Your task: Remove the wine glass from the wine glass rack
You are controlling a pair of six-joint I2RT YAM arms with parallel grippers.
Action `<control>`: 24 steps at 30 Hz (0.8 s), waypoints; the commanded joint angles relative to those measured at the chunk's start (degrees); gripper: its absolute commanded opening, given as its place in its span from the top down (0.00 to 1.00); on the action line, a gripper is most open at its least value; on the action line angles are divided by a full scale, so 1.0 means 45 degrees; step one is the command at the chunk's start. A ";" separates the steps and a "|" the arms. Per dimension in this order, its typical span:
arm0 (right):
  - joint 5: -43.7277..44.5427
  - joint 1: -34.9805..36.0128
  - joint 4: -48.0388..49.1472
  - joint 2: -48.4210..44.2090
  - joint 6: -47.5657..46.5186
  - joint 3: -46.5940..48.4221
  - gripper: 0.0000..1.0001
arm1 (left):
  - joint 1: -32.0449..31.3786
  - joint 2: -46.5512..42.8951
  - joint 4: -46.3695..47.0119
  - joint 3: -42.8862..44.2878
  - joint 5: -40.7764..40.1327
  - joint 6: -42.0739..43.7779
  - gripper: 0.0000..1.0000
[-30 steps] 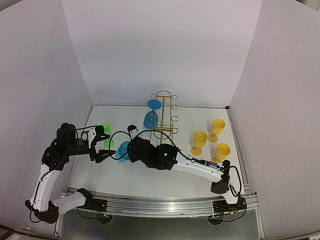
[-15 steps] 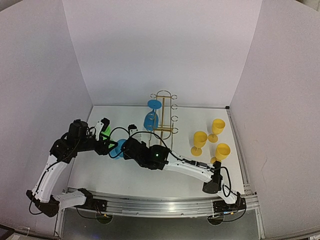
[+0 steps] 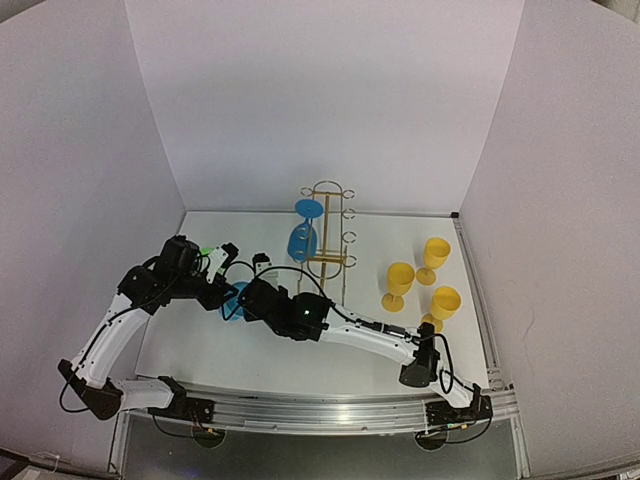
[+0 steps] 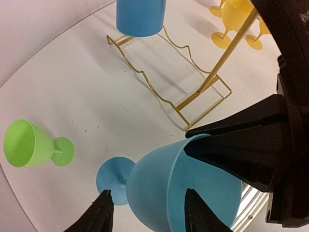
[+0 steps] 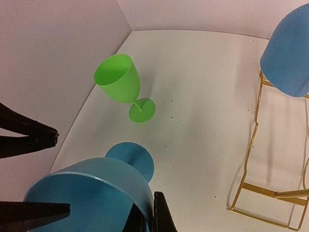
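Step, I'd judge: handover. Blue wine glass [image 4: 164, 179] is off the wine glass rack [image 4: 228, 50], low-centre in the left wrist view. Right end effector [image 5: 150, 210] pinches its rim. Left end effector [image 4: 148, 193] is spread, straddling the bowl; contact unclear. Next: left must close squarely w/o knocking it. Both arms meet centre-left in the top view, right arm stretched across the bench [image 4: 87, 87].

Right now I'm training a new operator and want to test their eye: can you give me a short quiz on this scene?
1. How many yellow glasses are there?
2. True or false: the green glass hangs on the rack.
3. What does the right tool pinch? A. the rack; B. the rim of a blue glass; C. a yellow glass.
Key: 1. three; 2. false; 3. B.
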 commanded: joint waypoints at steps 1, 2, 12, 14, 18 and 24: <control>-0.0174 0.0080 0.0723 0.0073 -0.0218 0.0604 1.00 | 0.0000 0.0355 -0.0627 0.0560 -0.0790 0.0763 0.60; -0.0182 0.0073 0.0760 0.0088 -0.0241 0.0579 1.00 | -0.0006 0.0412 -0.0688 0.0498 -0.0741 0.0816 0.63; -0.0486 -0.0062 0.1069 -0.0137 0.0241 -0.0334 1.00 | -0.0007 0.0755 -0.0739 -0.0308 -0.0664 0.1501 0.96; -0.0575 -0.0101 0.1163 -0.0188 0.0296 -0.0500 1.00 | -0.0007 0.0875 -0.0749 -0.0397 -0.0445 0.1505 1.00; -0.0772 -0.0149 0.1275 -0.0218 0.0269 -0.0615 1.00 | -0.0008 0.1033 -0.0565 -0.0522 -0.0354 0.1253 1.00; -0.1433 -0.0147 0.1788 -0.0518 -0.0684 -0.0829 0.61 | 0.0288 0.0923 -0.0385 -0.1177 -0.1150 0.1288 1.00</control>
